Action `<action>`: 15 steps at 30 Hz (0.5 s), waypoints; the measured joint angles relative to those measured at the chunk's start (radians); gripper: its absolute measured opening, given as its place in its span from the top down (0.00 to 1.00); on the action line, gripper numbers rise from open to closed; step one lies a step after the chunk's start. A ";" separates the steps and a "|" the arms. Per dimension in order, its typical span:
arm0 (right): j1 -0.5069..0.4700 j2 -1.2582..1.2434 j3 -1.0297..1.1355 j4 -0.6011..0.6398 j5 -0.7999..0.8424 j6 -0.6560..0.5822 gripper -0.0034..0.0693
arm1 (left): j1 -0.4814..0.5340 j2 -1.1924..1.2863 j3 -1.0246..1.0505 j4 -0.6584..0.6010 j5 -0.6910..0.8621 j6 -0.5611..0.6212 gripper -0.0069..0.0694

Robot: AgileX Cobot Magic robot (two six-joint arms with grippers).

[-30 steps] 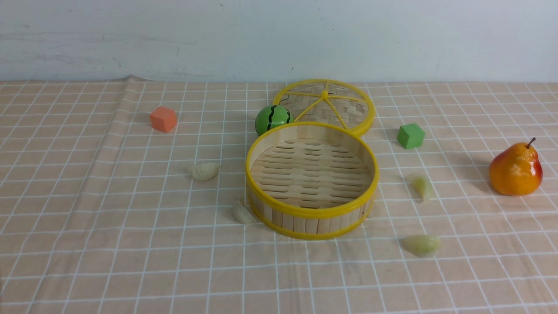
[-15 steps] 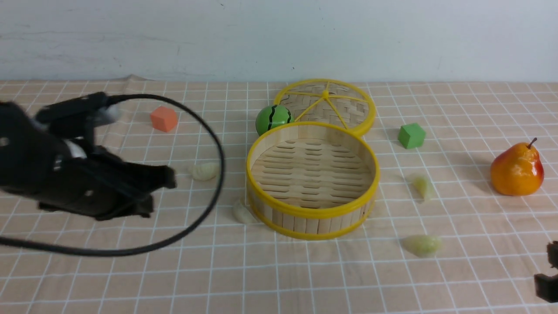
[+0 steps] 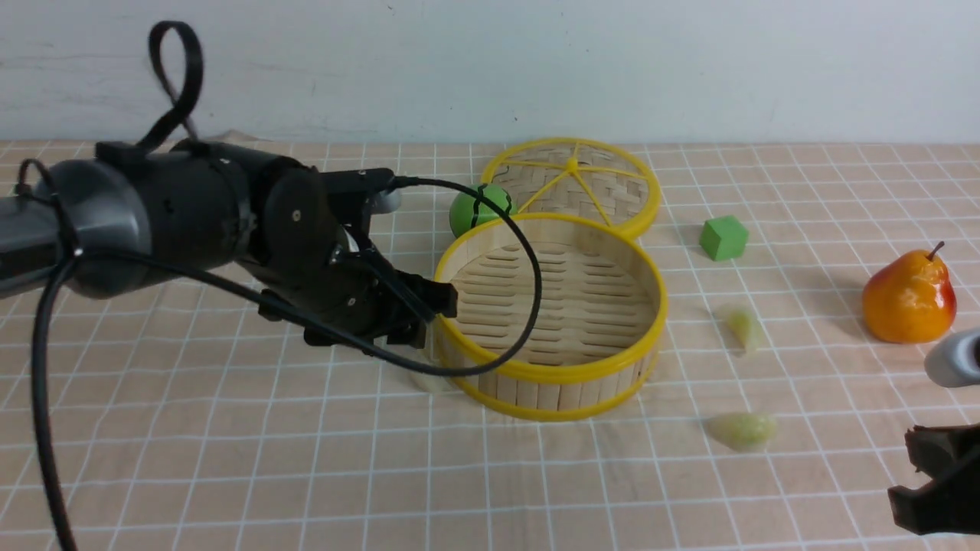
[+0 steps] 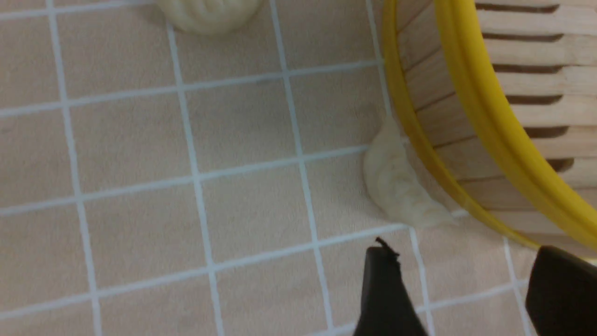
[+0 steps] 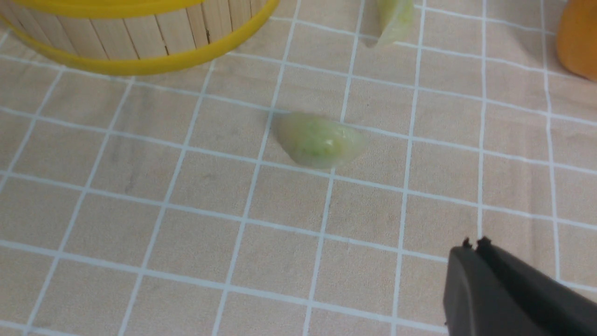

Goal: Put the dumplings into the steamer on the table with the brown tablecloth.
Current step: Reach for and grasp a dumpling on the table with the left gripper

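Parted and holding nothing, my left pincer hangs near the pale dumpling, which lies mid-right in the left wrist view, just beside the steamer. I should straddle its narrow width, clear of the wall, then pinch softly.

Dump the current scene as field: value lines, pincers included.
steamer: bamboo basket, slatted floor, no dumplings in it
left dumplings: one beside the steamer, one farther off
right dumplings: one nearer the pear, one toward the robot
left pincer: open, nothing held
right pincer: shut, nothing held
lid: behind the steamer
ball: green, black stripes, by the lid
cube: green, right of the lid
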 joint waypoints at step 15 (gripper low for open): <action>0.000 0.000 0.000 0.000 -0.023 -0.002 0.94 | 0.000 0.214 -0.137 0.012 0.025 -0.002 0.47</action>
